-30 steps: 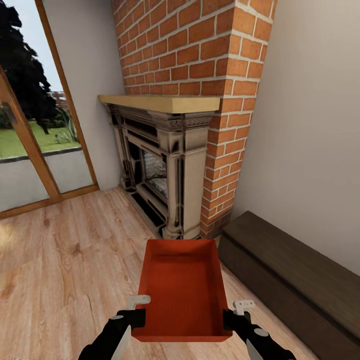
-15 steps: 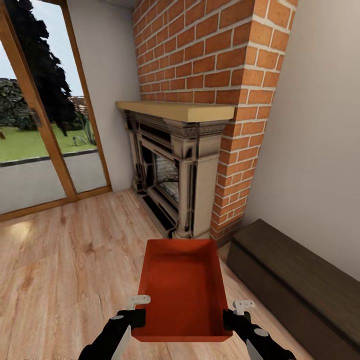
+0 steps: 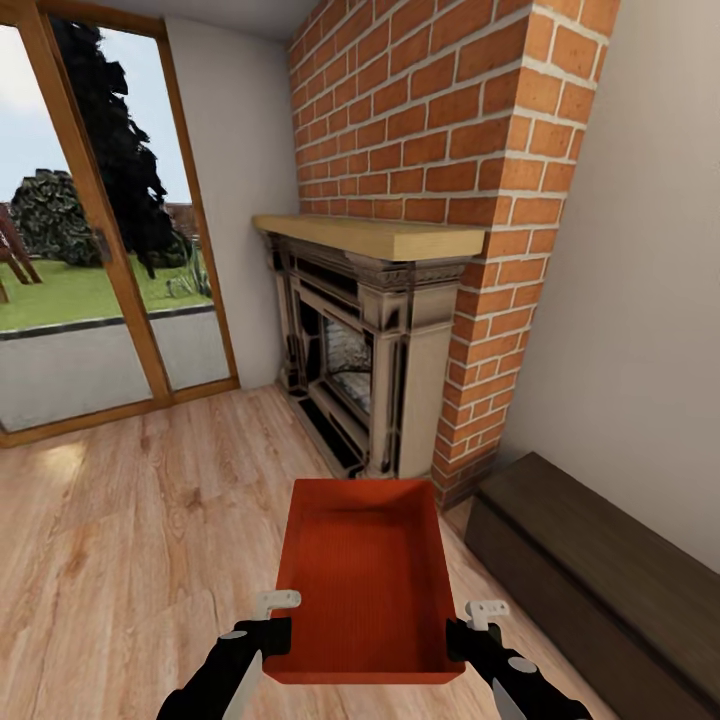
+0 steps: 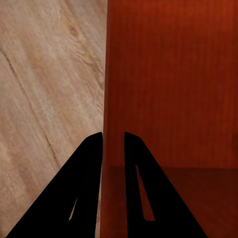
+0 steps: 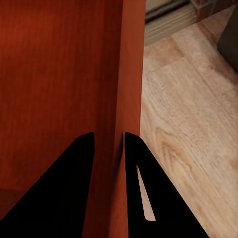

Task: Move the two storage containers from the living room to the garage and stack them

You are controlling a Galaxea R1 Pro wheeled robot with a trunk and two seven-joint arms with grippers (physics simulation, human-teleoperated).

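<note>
Left gripper [image 4: 113, 141]: two black fingers [image 4: 87, 188] nearly closed, one on each face of the thin left wall of the orange-red storage container [image 3: 365, 585], pinching it near the corner closest to the robot. Right gripper [image 5: 109, 141]: fingers [image 5: 141, 188] likewise drawn close together, clamped over the right wall of the same container, one inside, one outside. In the head view the left gripper [image 3: 272, 622] and right gripper [image 3: 470, 625] sit at opposite near corners of the bin, black arms rising from the lower edge of the view. Container: open top facing up, empty, held level above the wood plank floor [image 3: 130, 540]; long axis running straight away from the robot toward the fireplace [image 3: 365, 350], short walls at near and far ends. Surroundings: living room. Fireplace with dark ornate surround and pale wooden mantel [image 3: 375, 235], set in a red brick chimney breast [image 3: 440, 120], directly ahead of the container's far end. Long dark low cabinet [image 3: 590, 580] along the plain wall on the right, just beside the container's right side and the right arm. Glazed door with wooden frame [image 3: 100, 250] at left, showing lawn and trees outside. Wood floor lies under the bin and toward the left.
</note>
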